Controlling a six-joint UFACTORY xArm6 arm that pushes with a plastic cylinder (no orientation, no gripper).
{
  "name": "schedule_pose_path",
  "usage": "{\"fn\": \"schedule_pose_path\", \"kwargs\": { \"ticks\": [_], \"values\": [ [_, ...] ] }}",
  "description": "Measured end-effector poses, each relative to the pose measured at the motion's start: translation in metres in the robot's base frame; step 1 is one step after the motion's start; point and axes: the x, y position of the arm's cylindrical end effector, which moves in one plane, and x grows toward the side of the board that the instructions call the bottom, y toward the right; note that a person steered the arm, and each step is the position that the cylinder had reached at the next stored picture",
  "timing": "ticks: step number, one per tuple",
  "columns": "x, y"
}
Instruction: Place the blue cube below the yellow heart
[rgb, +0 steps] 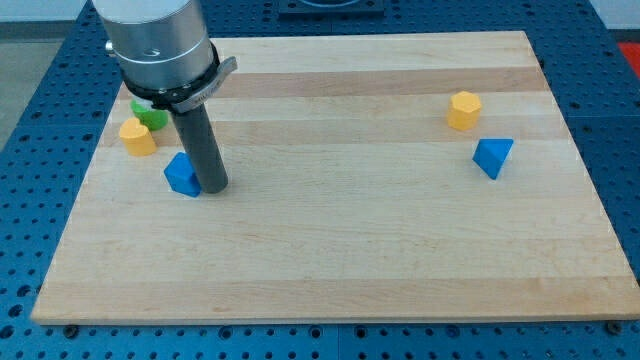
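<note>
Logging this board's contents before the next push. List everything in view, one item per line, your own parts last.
blue cube: one, blue, the view's left, just below the yellow heart.
yellow heart: one, yellow, near the board's left edge.
green block: one, green, above the yellow heart, partly hidden by the arm; shape unclear.
yellow hexagonal block: one, yellow, the view's upper right.
blue triangular block: one, blue, below the hexagonal block.
wooden board: one, light wood, on a blue perforated table.
my tip: one dark rod, touching the blue cube's right side.
</note>
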Motion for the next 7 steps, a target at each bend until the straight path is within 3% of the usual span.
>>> {"fn": "schedule_pose_path", "kwargs": {
  "ticks": [2, 7],
  "values": [
    [-0.002, 0.0],
    [-0.004, -0.08]
  ]
}}
